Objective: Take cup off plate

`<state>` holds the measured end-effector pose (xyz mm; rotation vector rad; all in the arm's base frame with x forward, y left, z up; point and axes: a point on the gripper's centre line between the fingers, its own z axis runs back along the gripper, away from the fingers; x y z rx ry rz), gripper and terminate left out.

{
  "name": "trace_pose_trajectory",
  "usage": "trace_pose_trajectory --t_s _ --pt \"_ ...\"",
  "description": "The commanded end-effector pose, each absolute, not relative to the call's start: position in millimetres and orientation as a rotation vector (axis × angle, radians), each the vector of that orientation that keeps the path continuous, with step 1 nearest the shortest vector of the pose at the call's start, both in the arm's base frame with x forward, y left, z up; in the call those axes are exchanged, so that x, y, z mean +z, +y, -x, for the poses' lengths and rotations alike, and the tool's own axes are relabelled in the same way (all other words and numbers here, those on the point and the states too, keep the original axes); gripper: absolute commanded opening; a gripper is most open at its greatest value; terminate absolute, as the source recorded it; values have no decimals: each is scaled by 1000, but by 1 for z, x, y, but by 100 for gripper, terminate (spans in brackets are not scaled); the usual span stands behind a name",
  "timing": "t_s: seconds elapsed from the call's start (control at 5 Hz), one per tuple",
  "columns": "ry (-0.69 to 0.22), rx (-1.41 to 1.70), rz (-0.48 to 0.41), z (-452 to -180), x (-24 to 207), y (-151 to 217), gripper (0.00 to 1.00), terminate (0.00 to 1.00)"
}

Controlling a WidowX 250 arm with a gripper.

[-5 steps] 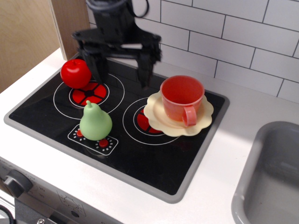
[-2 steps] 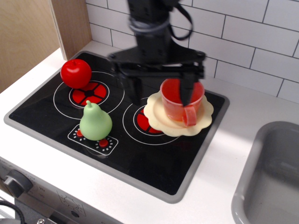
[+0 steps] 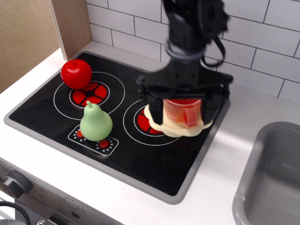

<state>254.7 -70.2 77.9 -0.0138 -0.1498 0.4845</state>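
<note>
- My gripper [image 3: 182, 107] has moved right since a second ago, from the back middle of the hob, between the apple and the cup, to directly over the cup.
- My fingers [image 3: 153, 104] are spread wide, one on the left of the cup [image 3: 183, 112] and one on the right; neither visibly presses the cup's wall.
- The cup sits upright on the plate [image 3: 176, 127], where it was before, with its loop handle facing the near side; my black frame now covers its rim.
- The plate rests on the right burner of the black hob [image 3: 136, 154], unmoved.
- The red apple [image 3: 76, 73] on the far left burner and the green pear [image 3: 95, 123] at the near left controls keep their earlier places.
- A grey sink [image 3: 272, 187] lies to the right on the white counter.
</note>
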Motion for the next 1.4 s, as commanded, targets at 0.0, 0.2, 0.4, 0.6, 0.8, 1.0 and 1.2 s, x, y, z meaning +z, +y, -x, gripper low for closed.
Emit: trace_pose_trajectory --t_s 0.0,0.2,0.4,0.6,0.8,1.0,1.2 --pt "-186 543 25 -275 75 -81 100 0" --pt "-199 575 17 -278 75 -79 0 0" --pt "-206 594 -1 -282 72 -79 0 0" --pt "-237 617 -26 -286 73 -76 0 0" --pt "-247 639 -22 -287 78 -73 0 0" --pt "-271 678 -8 -290 87 -65 0 0" --pt "-264 766 9 -295 91 -55 0 0"
